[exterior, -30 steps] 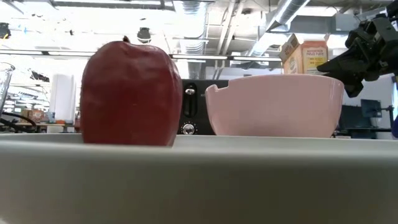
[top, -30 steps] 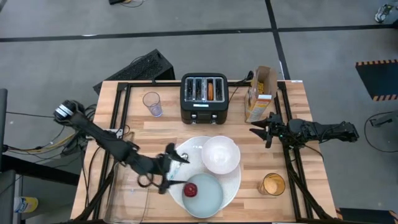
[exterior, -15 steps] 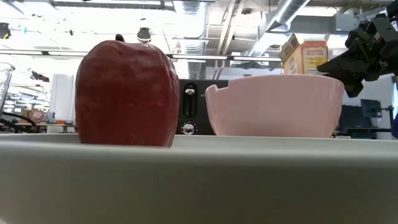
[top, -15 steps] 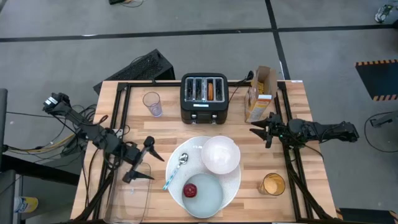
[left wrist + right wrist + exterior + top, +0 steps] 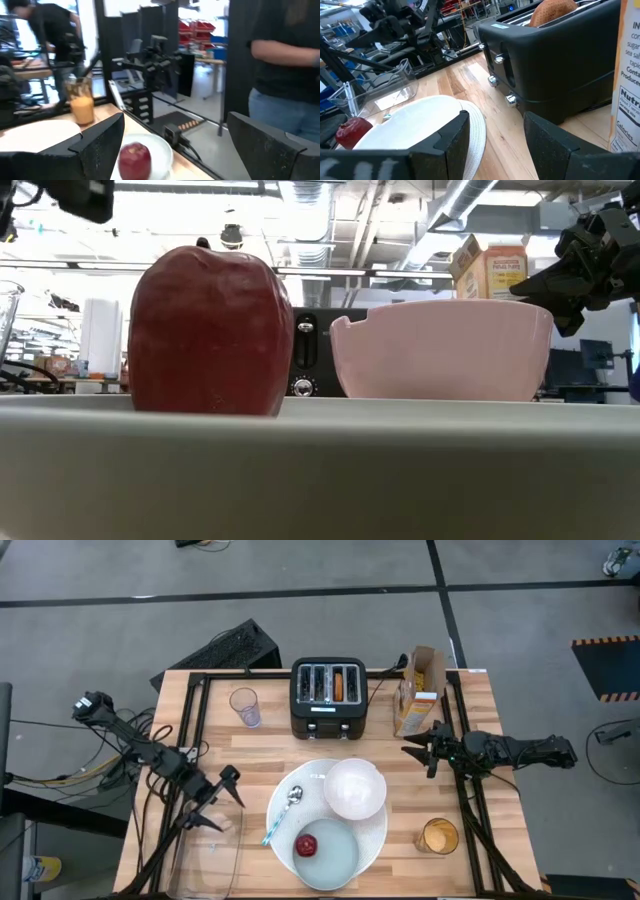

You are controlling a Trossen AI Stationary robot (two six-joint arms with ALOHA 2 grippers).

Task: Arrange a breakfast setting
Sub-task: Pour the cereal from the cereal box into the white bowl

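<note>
Bagel (image 5: 342, 686) next, I'd guess: it sits upright in a slot of the toaster (image 5: 328, 698), only the top edge showing. Likely light, stiff crust, crumbly; pinch across the thin faces, gently, then lift straight up (possibly hot).

Rest of the setting:
- Bowl (image 5: 354, 788) on the big white plate (image 5: 283, 797), looks empty.
- Spoon (image 5: 283, 811) lies on that plate's left part, handle over the rim onto the table (image 5: 500, 850).
- Apple (image 5: 306, 845) on the small blue plate (image 5: 338, 860), round and smooth, could roll.
- Cereal box (image 5: 419, 691) stands right of the toaster: light, top-heavy, grip the narrow sides.

Right gripper (image 5: 424, 749) hovers just below the cereal box, arm stretched in from the right edge, fingers spread, holding nothing. Left gripper (image 5: 216, 802) is left of the big plate, well apart from the spoon, fingers wide, empty, angled toward the apple.
</note>
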